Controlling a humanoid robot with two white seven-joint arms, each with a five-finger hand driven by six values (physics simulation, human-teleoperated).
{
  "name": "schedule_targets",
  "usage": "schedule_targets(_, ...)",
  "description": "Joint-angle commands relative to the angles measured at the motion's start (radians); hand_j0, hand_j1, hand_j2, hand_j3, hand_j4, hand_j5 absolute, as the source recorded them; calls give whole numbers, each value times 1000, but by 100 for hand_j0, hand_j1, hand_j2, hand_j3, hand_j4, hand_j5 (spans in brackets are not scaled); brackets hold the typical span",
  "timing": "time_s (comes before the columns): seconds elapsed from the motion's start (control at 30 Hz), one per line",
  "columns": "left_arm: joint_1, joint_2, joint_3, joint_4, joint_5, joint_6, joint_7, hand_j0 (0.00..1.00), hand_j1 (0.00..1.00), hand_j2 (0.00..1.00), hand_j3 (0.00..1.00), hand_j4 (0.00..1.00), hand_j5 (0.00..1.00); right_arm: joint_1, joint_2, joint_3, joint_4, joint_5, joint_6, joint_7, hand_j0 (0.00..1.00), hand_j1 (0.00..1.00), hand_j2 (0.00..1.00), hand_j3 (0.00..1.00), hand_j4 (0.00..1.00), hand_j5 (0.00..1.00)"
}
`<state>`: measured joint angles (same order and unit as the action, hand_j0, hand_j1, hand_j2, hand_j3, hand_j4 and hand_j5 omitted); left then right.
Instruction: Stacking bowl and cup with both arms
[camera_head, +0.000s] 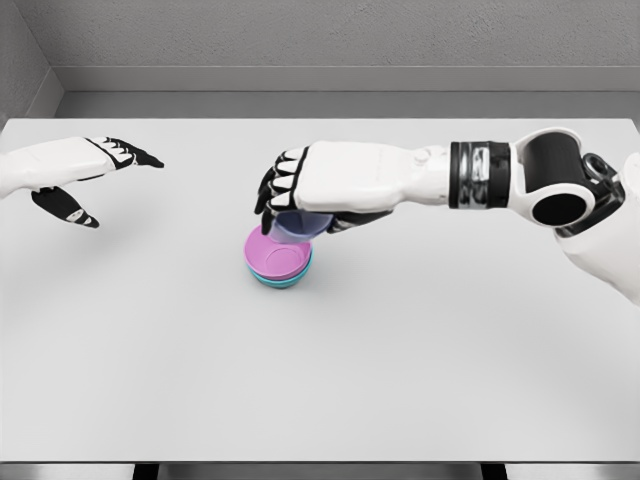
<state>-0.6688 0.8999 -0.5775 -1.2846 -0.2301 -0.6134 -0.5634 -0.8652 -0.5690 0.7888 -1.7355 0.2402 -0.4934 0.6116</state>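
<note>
On the wide white tabletop I count two bowls and one cup. The two bowls are stacked near the middle: a round pink bowl sits inside a teal bowl, of which only a thin edge shows below the pink one. The one cup is a small translucent blue-violet cup. It is held above the far rim of the pink bowl, and it looks tilted; I cannot tell if it touches the bowl.

Two arms are in view. The right hand reaches in from the right side, and its dark fingers are curled down around the cup, gripping it from above. The left hand hovers over the left part of the tabletop, well apart from the stack, with its fingers spread loosely and nothing between them.
</note>
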Motion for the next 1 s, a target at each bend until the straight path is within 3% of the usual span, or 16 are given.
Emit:
schedule_targets(0.0,0,2,1,-1,6,2,0,100,100,100,100,100,100,0,11,17,8,-1,6,-1,65,65,65,65,65,65)
schedule_targets(0.97,0,1,2,-4,6,2,0,100,100,100,100,100,100,-34,101,118,177,10,6,-1,65,65,65,65,65,65)
